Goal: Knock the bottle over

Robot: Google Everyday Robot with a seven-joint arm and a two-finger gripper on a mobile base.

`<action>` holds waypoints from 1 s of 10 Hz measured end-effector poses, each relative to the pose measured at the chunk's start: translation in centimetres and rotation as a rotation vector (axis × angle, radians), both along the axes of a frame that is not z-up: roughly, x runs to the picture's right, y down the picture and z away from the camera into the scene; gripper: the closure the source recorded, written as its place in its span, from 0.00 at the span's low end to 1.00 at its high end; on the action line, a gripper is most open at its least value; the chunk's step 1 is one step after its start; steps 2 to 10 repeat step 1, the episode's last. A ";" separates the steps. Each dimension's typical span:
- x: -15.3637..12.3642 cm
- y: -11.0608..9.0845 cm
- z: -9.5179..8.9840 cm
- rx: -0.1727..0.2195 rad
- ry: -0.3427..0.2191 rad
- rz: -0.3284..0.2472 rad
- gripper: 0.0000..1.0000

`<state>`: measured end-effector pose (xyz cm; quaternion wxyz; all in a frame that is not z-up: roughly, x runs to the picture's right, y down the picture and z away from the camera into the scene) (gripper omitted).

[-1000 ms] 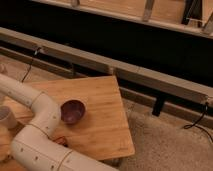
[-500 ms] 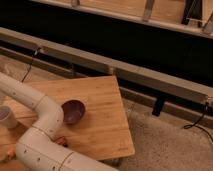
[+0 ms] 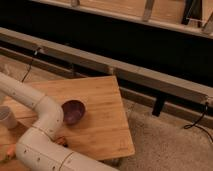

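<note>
Your wooden table fills the lower left, its near edge cut off at six o'clock. The white arm sweeps up from six o'clock, bends, and runs out of view at nine o'clock, hiding the tabletop beneath it. The gripper is off-frame past that edge, so you can't tell whether the claw is apart or together. You can't see the bottle anywhere. The purple bowl sits just at the elbow's three o'clock; a white cup is half cut off at nine o'clock.
</note>
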<state>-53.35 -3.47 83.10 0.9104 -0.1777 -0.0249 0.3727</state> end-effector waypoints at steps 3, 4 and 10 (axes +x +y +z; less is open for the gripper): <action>0.0 0.0 0.0 0.000 0.000 0.000 0.99; 0.0 0.0 0.0 0.000 0.000 0.000 0.99; 0.0 0.0 0.0 0.000 0.000 0.000 0.99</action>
